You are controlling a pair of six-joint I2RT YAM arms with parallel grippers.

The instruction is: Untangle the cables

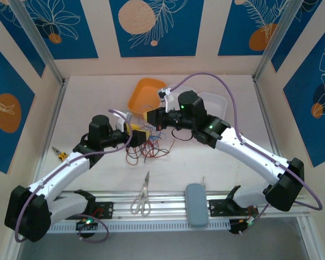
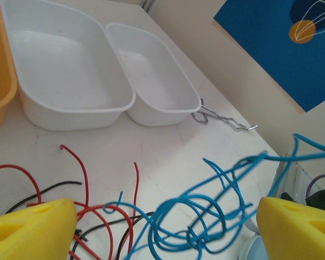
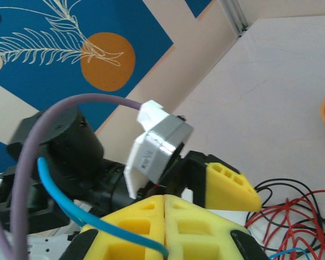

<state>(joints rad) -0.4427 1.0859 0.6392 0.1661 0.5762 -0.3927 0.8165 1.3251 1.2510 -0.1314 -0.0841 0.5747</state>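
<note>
Cables [image 1: 149, 149]: red, black and blue heap on the table [image 1: 97, 103]
Left gripper [image 2: 168, 230]: jaws wide, astride the blue cable [image 2: 161, 214]
Right gripper [image 3: 165, 214]: clamped shut on the blue cable
Risk: pulling now may tighten the knot, dragging red strands along

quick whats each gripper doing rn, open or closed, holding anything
left gripper: open, holding nothing
right gripper: closed on a blue cable
</note>
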